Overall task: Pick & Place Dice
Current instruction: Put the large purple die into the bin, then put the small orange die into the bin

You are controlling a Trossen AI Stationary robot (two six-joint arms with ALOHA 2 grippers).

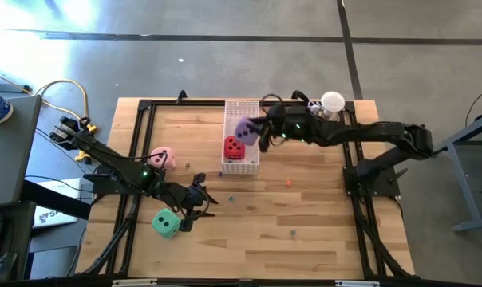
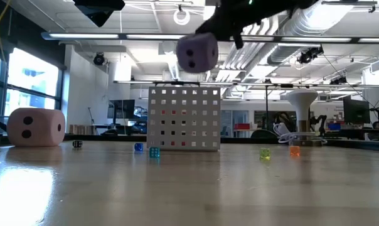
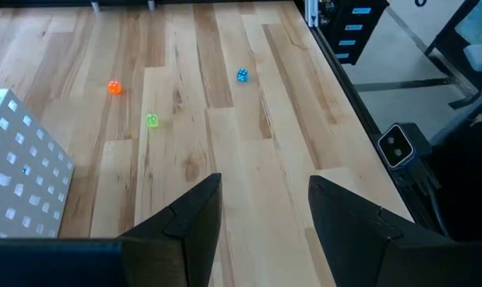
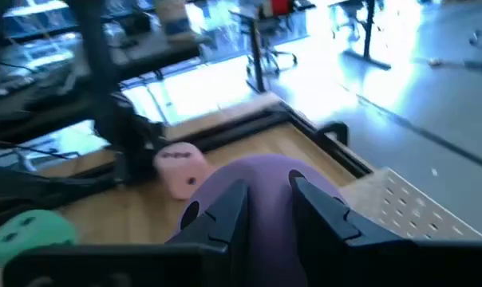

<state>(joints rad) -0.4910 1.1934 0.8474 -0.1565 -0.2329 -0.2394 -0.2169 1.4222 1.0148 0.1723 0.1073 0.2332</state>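
Purple soft cube die clamped in my right end effector, hanging directly above white perforated tray; left end effector partly open, idle.

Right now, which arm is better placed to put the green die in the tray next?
Left: its open gripper sits beside the green die. The right gripper holds the purple die over the tray.

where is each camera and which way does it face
High: overhead, looking straight down; both arms, the white tray, the red die in it.
Low: table height, looking level across; the right gripper holds the purple die above the tray.
Left wrist: on the left arm, looking past the open left gripper over bare wood.
Right wrist: on the right arm; fingers clamp the purple die.
Shared: high and right wrist both show the pink die and green die.
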